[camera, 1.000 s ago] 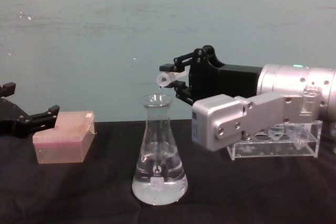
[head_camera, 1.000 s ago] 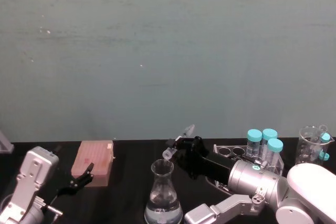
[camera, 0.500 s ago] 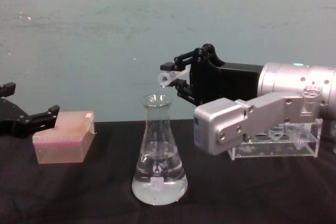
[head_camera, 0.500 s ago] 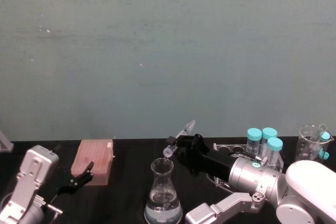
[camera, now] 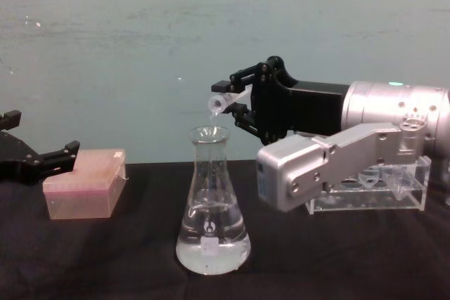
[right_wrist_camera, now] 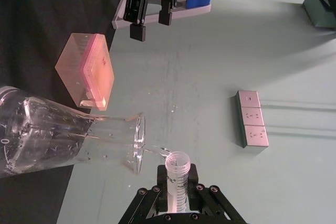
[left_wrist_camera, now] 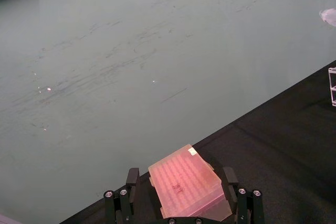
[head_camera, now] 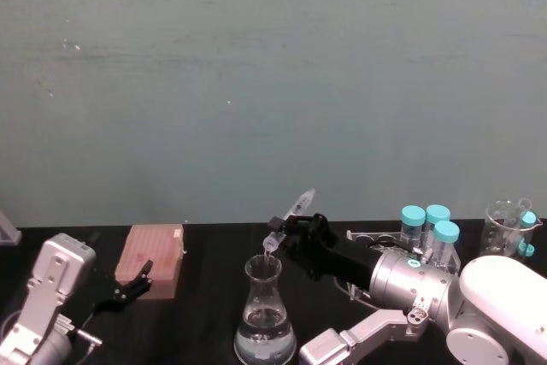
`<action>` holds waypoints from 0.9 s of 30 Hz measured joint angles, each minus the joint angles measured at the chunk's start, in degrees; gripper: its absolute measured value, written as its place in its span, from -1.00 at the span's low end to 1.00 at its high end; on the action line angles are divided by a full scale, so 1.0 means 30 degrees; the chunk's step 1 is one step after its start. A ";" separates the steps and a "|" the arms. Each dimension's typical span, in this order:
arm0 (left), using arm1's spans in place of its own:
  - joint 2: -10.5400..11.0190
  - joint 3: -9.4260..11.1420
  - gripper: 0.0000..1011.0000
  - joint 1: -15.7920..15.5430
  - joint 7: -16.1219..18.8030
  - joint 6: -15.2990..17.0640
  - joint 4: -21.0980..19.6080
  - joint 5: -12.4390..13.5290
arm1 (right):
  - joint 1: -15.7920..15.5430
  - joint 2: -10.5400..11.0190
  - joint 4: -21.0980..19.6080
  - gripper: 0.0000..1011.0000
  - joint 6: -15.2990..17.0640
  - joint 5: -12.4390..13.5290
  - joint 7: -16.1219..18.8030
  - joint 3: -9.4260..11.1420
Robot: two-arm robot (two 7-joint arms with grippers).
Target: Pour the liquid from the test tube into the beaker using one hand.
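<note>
Right gripper: the black 2-fingered right gripper (camera: 238, 96) (head_camera: 289, 230) (right_wrist_camera: 177, 195) is clamped on the slim clear plastic test tube (camera: 223, 100) (head_camera: 299, 205) (right_wrist_camera: 177, 174), raised over the table just right of the flask's neck.
Test tube: tilted, with the whitish-rimmed mouth lowest and the closed end pointing up. The mouth sits just above the right edge of the flask's rim, apart from it.
Conical flask: the tall clear glass conical flask (camera: 211, 201) (head_camera: 265, 318) (right_wrist_camera: 58, 135) stands upright on the black tabletop (camera: 105, 258), with its flared rim open under the tube.
Liquid: clear liquid (camera: 211, 252) fills the flask's wide base.
Right arm: the silver-grey arm (camera: 394, 114) comes in from the right edge. Its grey link (camera: 316, 170) crosses in front of the clear rectangular rack (camera: 380, 191), near the flask but not touching.
Left gripper: the black left gripper (head_camera: 128, 288) has its fingers spread and empty, low at the left, just beside the pink plastic box (camera: 84, 184) (left_wrist_camera: 186, 187).
Open room: bare tabletop lies between box and flask; the flask's right side is crowded.
</note>
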 joint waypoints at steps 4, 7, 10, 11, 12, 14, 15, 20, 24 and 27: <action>0.0000 0.0000 0.98 0.0000 0.0000 0.0000 0.0000 0.0000 | 0.0166 0.0016 0.0093 -0.60 -0.0002 -0.0226 -0.0176 -0.0198; 0.0000 0.0000 0.98 -0.0001 0.0000 0.0001 0.0000 0.0000 | 0.0263 0.0045 0.0116 -0.60 0.0008 -0.0376 -0.0274 -0.0309; 0.0000 0.0000 0.98 0.0001 -0.0001 0.0001 0.0000 0.0000 | 0.0347 0.0062 0.0148 -0.60 0.0037 -0.0489 -0.0362 -0.0397; 0.0000 0.0000 0.98 0.0001 0.0000 0.0000 0.0000 0.0000 | 0.0392 0.0076 0.0170 -0.60 0.0053 -0.0553 -0.0416 -0.0442; -0.0001 0.0000 0.98 0.0000 0.0000 0.0000 0.0000 0.0000 | 0.0409 0.0085 0.0175 -0.60 0.0063 -0.0578 -0.0441 -0.0463; 0.0000 0.0000 0.98 0.0000 0.0000 0.0000 0.0000 0.0000 | 0.0482 0.0110 0.0205 -0.60 0.0097 -0.0654 -0.0503 -0.0527; 0.0000 0.0000 0.98 0.0001 0.0000 0.0000 0.0000 0.0000 | 0.0501 0.0114 0.0215 -0.60 0.0107 -0.0677 -0.0524 -0.0551; -0.0001 -0.0001 0.98 0.0000 -0.0001 0.0001 0.0000 0.0000 | 0.0591 0.0166 0.0249 -0.60 0.0147 -0.0749 -0.0604 -0.0658; 0.0000 0.0000 0.98 0.0001 0.0001 0.0000 0.0000 0.0000 | 0.0661 0.0205 0.0270 -0.60 0.0159 -0.0806 -0.0672 -0.0752; 0.0000 0.0000 0.98 -0.0001 0.0001 0.0001 0.0000 0.0000 | 0.0701 0.0211 0.0285 -0.60 0.0159 -0.0830 -0.0713 -0.0811</action>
